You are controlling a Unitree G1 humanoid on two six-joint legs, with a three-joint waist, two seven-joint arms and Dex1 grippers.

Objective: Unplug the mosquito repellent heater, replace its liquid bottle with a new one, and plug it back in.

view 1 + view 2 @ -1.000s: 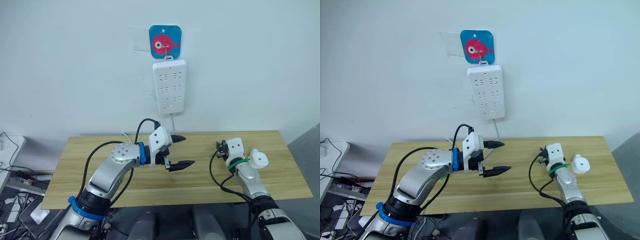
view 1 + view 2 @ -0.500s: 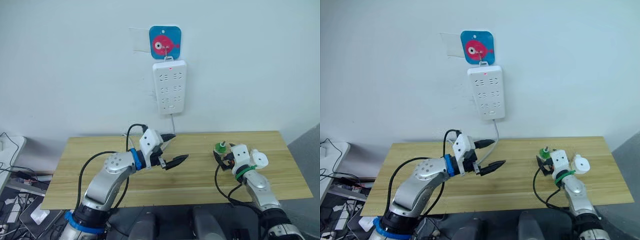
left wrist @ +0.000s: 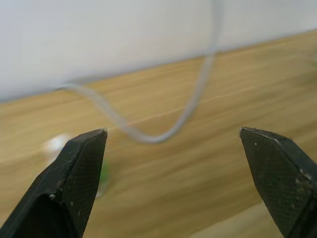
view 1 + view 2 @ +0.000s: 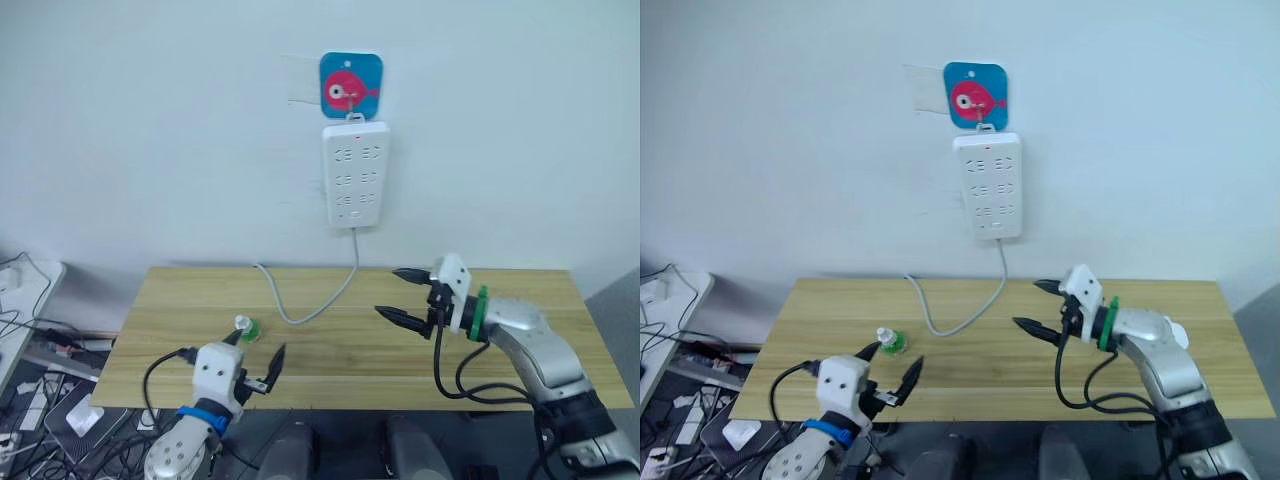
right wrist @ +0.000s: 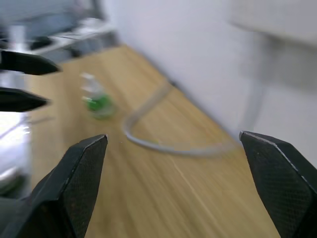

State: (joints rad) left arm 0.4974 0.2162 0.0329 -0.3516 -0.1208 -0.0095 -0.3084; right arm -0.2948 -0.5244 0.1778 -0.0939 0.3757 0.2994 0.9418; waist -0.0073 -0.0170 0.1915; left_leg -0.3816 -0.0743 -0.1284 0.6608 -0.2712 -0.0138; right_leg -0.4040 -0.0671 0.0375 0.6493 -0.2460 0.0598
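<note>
A small liquid bottle [image 4: 245, 327] with a green base and a white cap stands upright on the left part of the wooden table [image 4: 340, 360]. My left gripper [image 4: 254, 352] is open just in front of the bottle, at the table's front edge, with nothing between its fingers. My right gripper [image 4: 390, 291] hangs open and empty above the table right of the middle, pointing left. In the right wrist view the bottle [image 5: 96, 96] appears far off beyond the open fingers. The mosquito repellent heater is partly hidden behind my right arm.
A white multi-socket power strip [image 4: 355, 188] hangs on the wall from a blue fish hook [image 4: 351, 78]. Its grey cable [image 4: 318, 303] loops down onto the table between the two grippers. Cables and boxes lie on the floor at the left [image 4: 40, 360].
The left arm has drawn back from the table's middle to its front left edge. The right arm has swung to the middle and its gripper has opened. A bottle now stands at the left.
</note>
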